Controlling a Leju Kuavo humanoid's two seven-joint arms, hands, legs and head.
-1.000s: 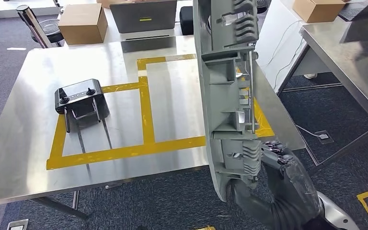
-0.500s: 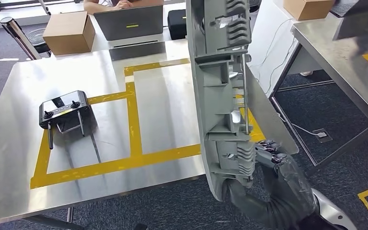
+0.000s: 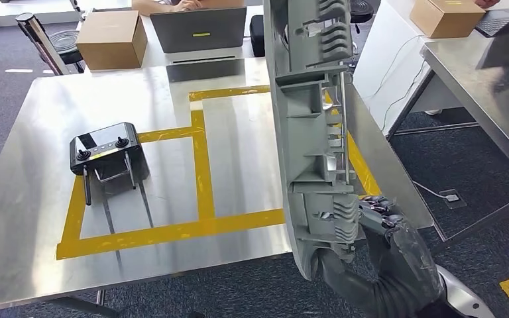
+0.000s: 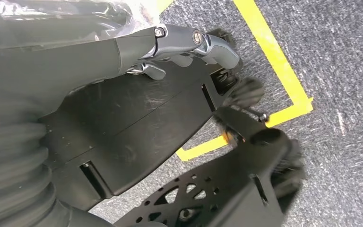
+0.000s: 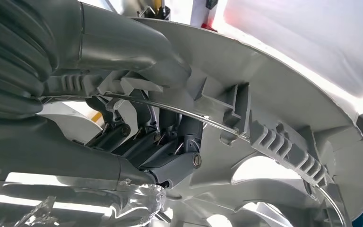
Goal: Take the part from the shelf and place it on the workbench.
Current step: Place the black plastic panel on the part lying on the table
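Head view: we are gripping the long grey part at its lower end with our right hand, fingers curled into its ribbed inner side, holding it upright above the near right edge of the workbench. Our left hand is hanging with fingers loosely curled, holding nothing. A black controller is sitting on the yellow tape.
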